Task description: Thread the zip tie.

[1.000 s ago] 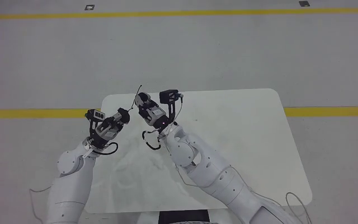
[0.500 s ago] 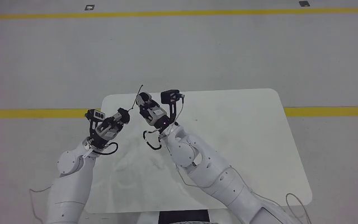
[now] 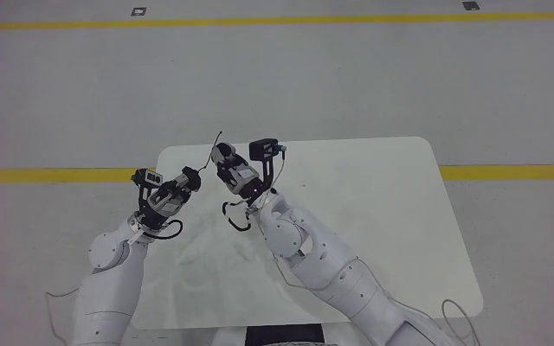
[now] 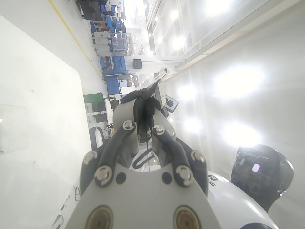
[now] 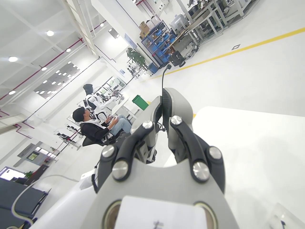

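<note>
The zip tie (image 3: 215,141) is a thin black strip held in the air over the far left part of the white table (image 3: 363,199). My right gripper (image 5: 162,98) is shut on it, and the strip's head end (image 5: 167,67) sticks up past the fingertips. In the top view the right gripper (image 3: 219,156) sits just right of the left gripper (image 3: 194,178). My left gripper (image 4: 143,96) is shut, its fingers pinching a bunched black item, with a thin black strand of the zip tie (image 4: 148,145) running back between the fingers.
Both grippers hover near the table's far left rounded corner (image 3: 166,154). The table's right half (image 3: 389,225) lies bare. Yellow lines (image 3: 485,172) mark the floor beyond the table edges.
The right gripper has shifted slightly to the right with the zip tie. The left arm has kept still.
</note>
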Robot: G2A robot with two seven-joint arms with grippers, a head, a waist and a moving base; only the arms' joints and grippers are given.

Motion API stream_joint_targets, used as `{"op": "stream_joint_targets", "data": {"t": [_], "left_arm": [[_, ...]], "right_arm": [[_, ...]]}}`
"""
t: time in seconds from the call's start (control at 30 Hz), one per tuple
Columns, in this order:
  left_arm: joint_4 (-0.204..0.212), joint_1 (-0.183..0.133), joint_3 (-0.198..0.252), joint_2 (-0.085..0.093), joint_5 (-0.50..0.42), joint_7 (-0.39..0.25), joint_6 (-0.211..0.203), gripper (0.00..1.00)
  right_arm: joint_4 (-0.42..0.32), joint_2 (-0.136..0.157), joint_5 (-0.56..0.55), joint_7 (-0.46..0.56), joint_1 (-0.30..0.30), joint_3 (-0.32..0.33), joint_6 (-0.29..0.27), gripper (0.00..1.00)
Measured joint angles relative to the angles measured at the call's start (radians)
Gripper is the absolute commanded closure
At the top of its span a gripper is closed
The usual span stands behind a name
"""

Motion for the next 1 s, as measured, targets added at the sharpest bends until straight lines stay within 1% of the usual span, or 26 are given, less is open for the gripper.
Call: {"op": "stream_joint_targets", "data": {"t": [0.47, 0.8, 1.0], "left_arm": [[0.000, 0.000, 0.000, 0.000, 0.000, 0.000, 0.000, 1.00], [0.000, 0.000, 0.000, 0.000, 0.000, 0.000, 0.000, 1.00], [0.000, 0.000, 0.000, 0.000, 0.000, 0.000, 0.000, 1.00]], "right_arm": [[0.030, -0.014, -0.013, 0.006, 0.007, 0.005, 0.000, 1.00], [0.024, -0.017, -0.029, 0.011, -0.003, 0.019, -0.005, 1.00], [0.023, -0.018, -0.030, 0.029, -0.010, 0.023, -0.020, 1.00]]}}
